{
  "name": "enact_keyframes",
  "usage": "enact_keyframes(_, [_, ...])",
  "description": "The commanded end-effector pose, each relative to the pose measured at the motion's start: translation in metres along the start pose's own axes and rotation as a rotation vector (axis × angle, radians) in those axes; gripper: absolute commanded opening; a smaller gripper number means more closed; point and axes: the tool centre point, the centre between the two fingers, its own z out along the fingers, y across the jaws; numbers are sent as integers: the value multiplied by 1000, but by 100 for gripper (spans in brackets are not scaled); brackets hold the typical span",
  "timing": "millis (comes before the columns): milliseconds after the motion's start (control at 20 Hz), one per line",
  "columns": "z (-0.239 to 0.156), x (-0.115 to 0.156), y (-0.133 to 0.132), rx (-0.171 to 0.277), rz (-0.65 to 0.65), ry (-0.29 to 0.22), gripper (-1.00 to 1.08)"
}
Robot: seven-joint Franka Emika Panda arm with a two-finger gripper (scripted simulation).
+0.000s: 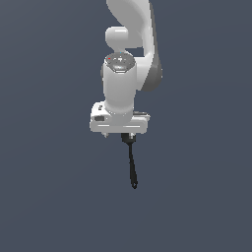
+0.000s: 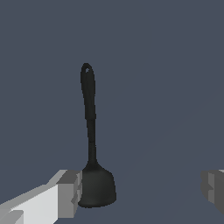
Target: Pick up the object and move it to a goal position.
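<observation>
Item: gripper (image 2: 142, 192), spread wide, holding nothing; the fingers are still above the object. Item: the object (image 2: 89, 131), black, I see extending toward 6 o'clock from the gripper in the exterior view.

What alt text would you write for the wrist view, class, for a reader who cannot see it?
A black utensil lies on a plain dark grey surface, its slim handle ending in a small hole and its wide end beside one grey fingertip of the open tool. The other fingertip stands well apart from it.
</observation>
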Motion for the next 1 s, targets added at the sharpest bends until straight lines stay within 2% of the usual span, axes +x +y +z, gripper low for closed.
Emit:
enact_keyframes(0, [-1,0,1,-1,1,0,100])
enact_keyframes(400, [18,2,-10,7,-24,-5,100])
enact_keyframes(950, [94,-1,-55,45,-117,-27,100])
